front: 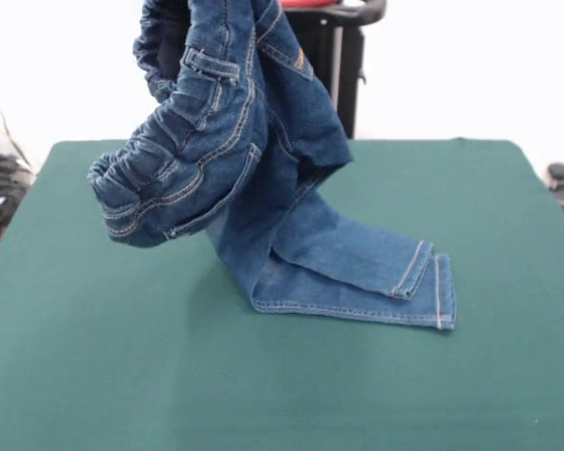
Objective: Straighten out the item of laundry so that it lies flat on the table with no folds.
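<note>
**Jeans half-lifted, hems still on the felt**

Nearest to where I stood was a broad bare stretch of the table [94, 376], its dark green top matte and felt-like, the sort of surface cloth clings to and does not slide across. Beyond that lay the two leg cuffs of the jeans [263, 188], stacked one on the other and flattened on the felt a little right of centre, their double orange-tan stitching plain along the hems.

From there the legs rose steeply up and to the left, and the upper part hung in the air, running out past the top of the view. The gathered elastic waistband drooped to the left in a puckered roll, with a belt loop and a pocket edge showing above it. Whatever held the garment was out of sight, so I could not tell how the gripper stood.

The denim looked mid-weight and soft: it draped and creased under its own weight, yet kept thick, rounded folds. I judged it neither slippery nor fragile. The bulky seams, the waistband or a hem seemed the surest places to pinch, since a single flat layer would be harder to pick off the felt.
</note>
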You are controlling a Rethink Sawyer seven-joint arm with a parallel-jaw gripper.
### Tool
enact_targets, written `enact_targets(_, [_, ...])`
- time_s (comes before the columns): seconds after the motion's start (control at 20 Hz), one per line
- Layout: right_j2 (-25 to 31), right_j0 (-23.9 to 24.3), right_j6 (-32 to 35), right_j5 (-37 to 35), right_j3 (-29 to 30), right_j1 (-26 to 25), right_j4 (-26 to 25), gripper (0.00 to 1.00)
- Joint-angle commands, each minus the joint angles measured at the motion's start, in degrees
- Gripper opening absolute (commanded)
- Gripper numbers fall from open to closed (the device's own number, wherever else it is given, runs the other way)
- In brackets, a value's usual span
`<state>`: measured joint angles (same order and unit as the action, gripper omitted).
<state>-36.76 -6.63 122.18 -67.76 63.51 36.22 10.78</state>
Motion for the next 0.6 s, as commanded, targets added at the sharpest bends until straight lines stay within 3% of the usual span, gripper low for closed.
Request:
enact_targets(0.05, [6.06,2.01,-0.93,-4.26,1.45,3.29,-1.12,0.00])
enact_targets(0.6, [7.54,1.95,1.65,-4.61,1.28,3.83,-1.36,0.00])
